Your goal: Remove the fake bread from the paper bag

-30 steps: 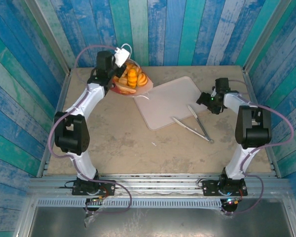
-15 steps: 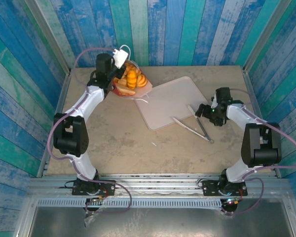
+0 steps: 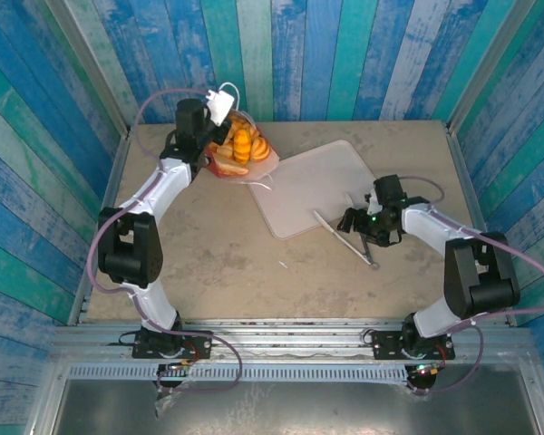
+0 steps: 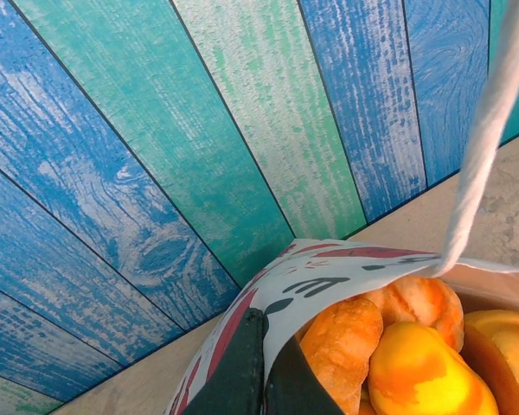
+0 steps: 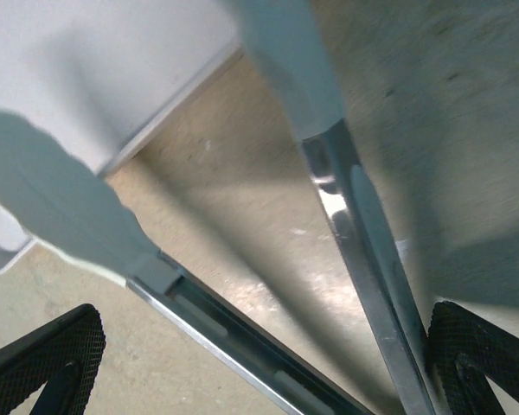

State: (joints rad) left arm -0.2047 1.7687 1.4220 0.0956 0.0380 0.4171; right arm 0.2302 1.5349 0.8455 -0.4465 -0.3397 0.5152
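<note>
L gripper point(image 4: 264, 346) is clamped on the paper bag point(image 4: 329, 275) rim. Fake bread point(image 4: 415, 354) sits just past its fingertips, all inside the bag, none out yet. R gripper point(image 5: 259, 350) jaws wide, straddling tongs point(image 5: 363, 251), not gripping. Whole unloading left, I'd judge.

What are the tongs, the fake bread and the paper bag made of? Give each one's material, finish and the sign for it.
Tongs: the arms look like polished steel, with bright reflections; the pale matte tips look like silicone or plastic.
Fake bread: probably moulded plastic or foam, with a mostly matte surface, mottled yellow, orange and brown.
Paper bag: printed paper, judging by its thin, smooth rim.
</note>
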